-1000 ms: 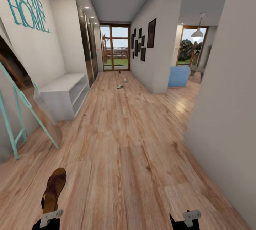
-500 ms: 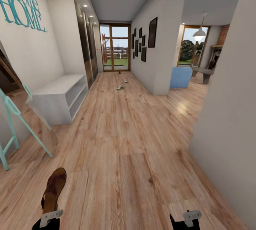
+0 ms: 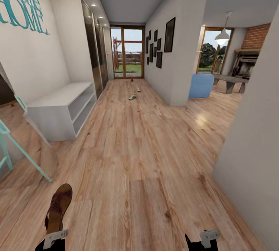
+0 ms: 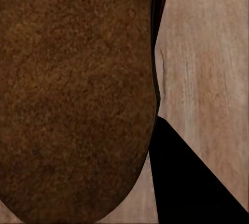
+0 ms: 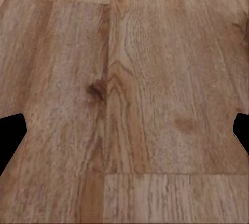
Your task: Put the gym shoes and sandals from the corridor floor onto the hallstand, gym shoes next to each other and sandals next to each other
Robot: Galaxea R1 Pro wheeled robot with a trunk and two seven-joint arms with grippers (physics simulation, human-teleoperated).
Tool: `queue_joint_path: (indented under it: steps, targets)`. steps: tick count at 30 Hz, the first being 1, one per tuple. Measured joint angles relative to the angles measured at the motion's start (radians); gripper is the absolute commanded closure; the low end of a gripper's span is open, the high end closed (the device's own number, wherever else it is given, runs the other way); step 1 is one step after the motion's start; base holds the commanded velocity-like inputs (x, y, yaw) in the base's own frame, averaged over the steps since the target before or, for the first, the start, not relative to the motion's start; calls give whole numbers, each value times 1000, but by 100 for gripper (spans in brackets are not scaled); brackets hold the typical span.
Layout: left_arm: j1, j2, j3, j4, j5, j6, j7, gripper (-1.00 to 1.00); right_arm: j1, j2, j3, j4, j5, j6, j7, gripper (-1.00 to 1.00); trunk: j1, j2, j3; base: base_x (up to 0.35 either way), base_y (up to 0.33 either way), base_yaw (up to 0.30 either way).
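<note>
Forward and slightly rightward the whole view is carried since a second ago: the brick fireplace room is now revealed at the right, while the teal ladder slips off at the left; that is the robot travelling, not the things shifting.

A flat brown sandal with a tan footbed (image 3: 58, 207) is carried in the left gripper (image 3: 55, 237), its sole pressed close before the left wrist camera, so the jaws are clenched on it. The right gripper (image 3: 208, 237) is seen low over the light brown wood-plank corridor floor (image 3: 147, 158), its jaws spread wide with nothing between them.

A pale grey low shelf unit with a wide bench top (image 3: 62, 105) is seen at the left wall, near ahead. Far down the corridor, two small pale shoes with green trim (image 3: 132, 97) are left lying on the floor, with a small dark item beyond them, too small to name.

Judged from this, the carrying step is in hand. Next, an approach to the rack is called for, and the sandal must be set squarely on a shelf, beside its partner's place.
</note>
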Motion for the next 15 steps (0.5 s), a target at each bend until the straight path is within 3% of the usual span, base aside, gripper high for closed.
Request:
queue_joint_path:
  steps: [15]
  targets:
    - [0, 1, 0, 1, -1, 0, 0, 100, 0, -1, 0, 5, 1, -1, -1, -100, 0, 0, 1, 329, -111, 9]
